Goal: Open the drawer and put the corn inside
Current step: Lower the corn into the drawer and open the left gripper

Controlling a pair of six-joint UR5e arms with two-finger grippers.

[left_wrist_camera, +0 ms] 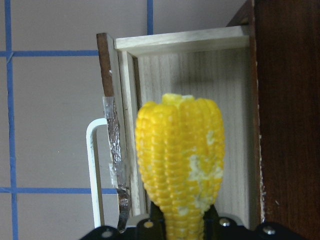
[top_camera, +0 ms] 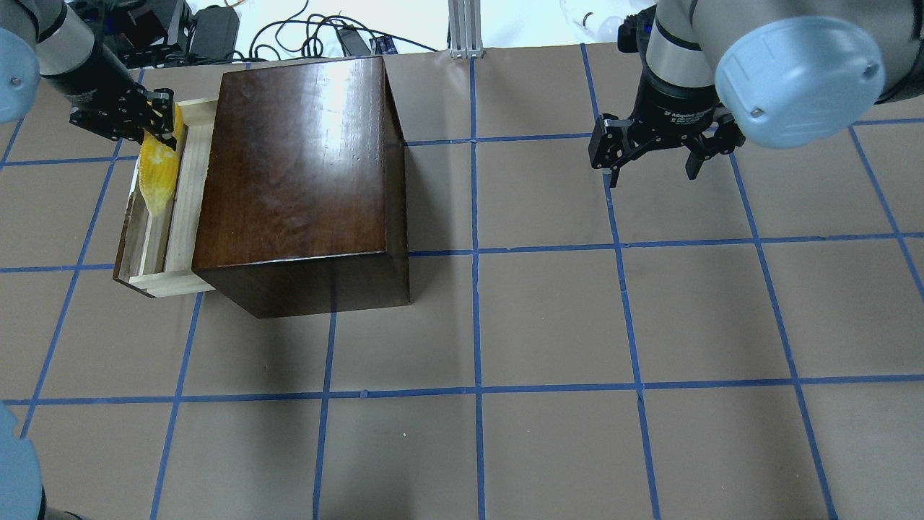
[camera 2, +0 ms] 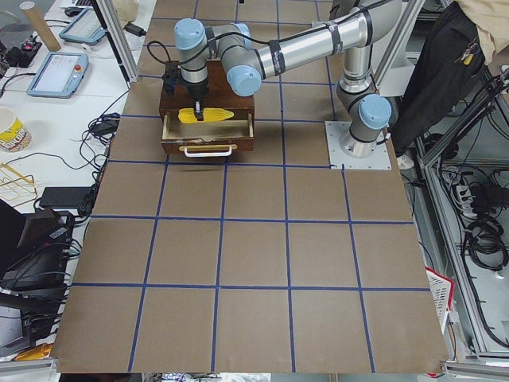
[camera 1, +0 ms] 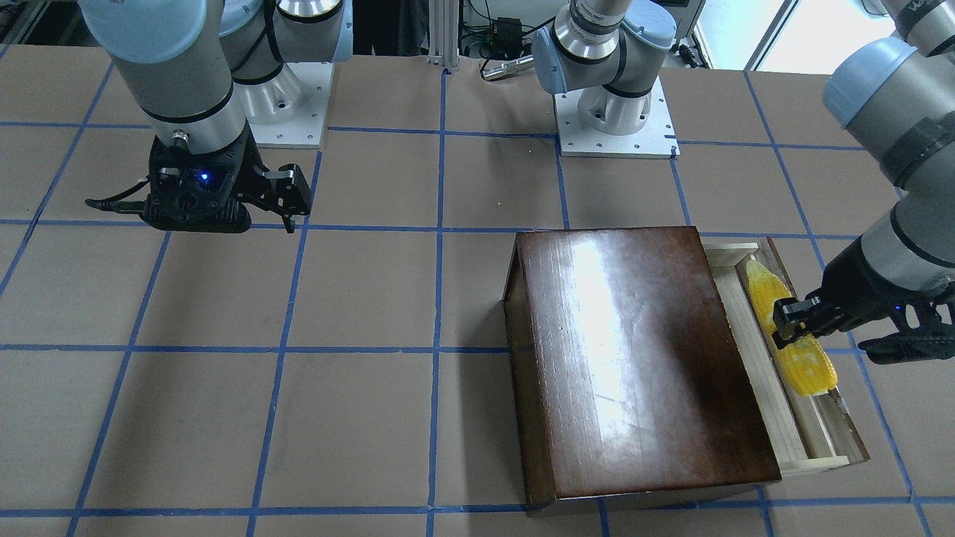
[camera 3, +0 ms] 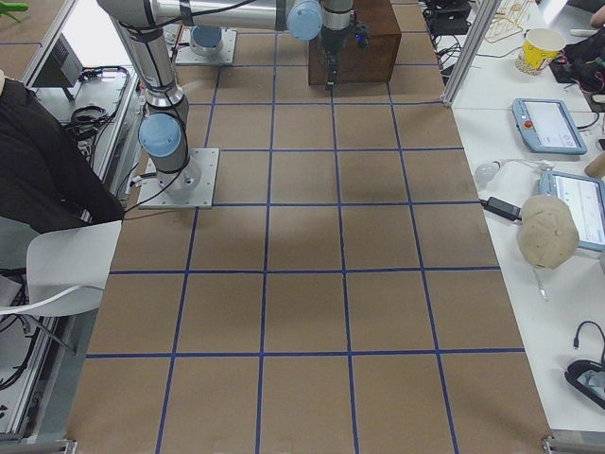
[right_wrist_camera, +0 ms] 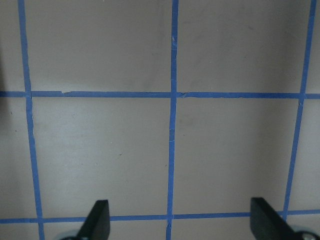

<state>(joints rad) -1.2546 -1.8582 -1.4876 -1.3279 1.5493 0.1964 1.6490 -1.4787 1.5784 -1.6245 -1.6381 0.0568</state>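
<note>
corn (left_wrist_camera: 180, 165): bright yellow, bumpy kernel rows, a few pale scuffed patches; lay lengthwise over the pulled-out tray, floor contact unclear.
left gripper (top_camera: 160, 123): jaws pinched in on the cob, gripping it.
drawer (top_camera: 189, 188): pulled out, pale wood inside, chipped dark front, white handle (left_wrist_camera: 92, 165).
box (top_camera: 296, 159): glossy dark brown.
right gripper (top_camera: 652, 175): jaws spread wide, held nothing, over the table (top_camera: 548, 318), well apart from box.

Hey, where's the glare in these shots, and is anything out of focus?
Front-facing and overhead views: the box has a bright glare streak on its glossy top. Left wrist view: the corn is slightly out of focus and throws a soft shadow onto the drawer floor.
</note>
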